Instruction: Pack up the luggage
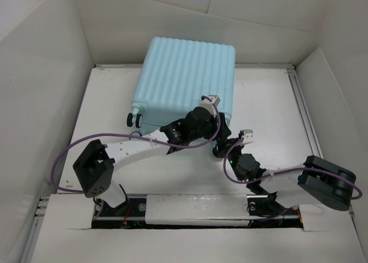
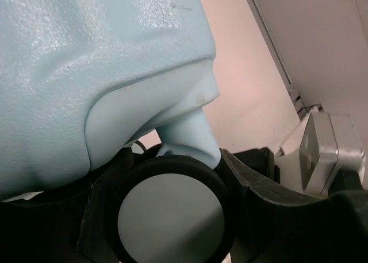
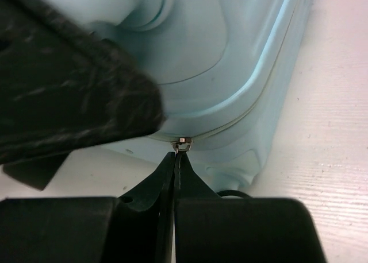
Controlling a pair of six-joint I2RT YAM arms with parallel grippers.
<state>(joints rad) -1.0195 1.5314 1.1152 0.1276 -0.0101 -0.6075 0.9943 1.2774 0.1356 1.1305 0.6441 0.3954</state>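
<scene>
the luggage (image 1: 184, 73) lies shut and flat at the far middle of the table (image 1: 270, 102), ribbed shell up, near the white back wall (image 1: 190, 16); two wheels (image 1: 134, 120) stick out at its near left corner; both arms reach to its near right corner, the left arm crossing the near edge of the shell, the right arm coming in from the right over bare table.

right claw (image 3: 175, 162): jaws closed to a hairline, tips nipping the tab of a small metal zip pull (image 3: 182, 141); the pull sits on the zip seam (image 3: 253, 111) where it curves round the shell's corner; a blurred black mass (image 3: 69, 96) fills the upper left of that view, too soft to name.

left claw (image 2: 172, 197): a black caster (image 2: 171, 220) with a pale hub sits between its fingers (image 2: 256, 185), right under the luggage's moulded wheel housing (image 2: 190, 131); it is black on black there, so i cannot tell whether the fingers press on the caster or only flank it, but they stand about half open; the right arm's grey camera (image 2: 322, 154) shows just to the right; the table rail (image 2: 276, 62) runs beyond it.
</scene>
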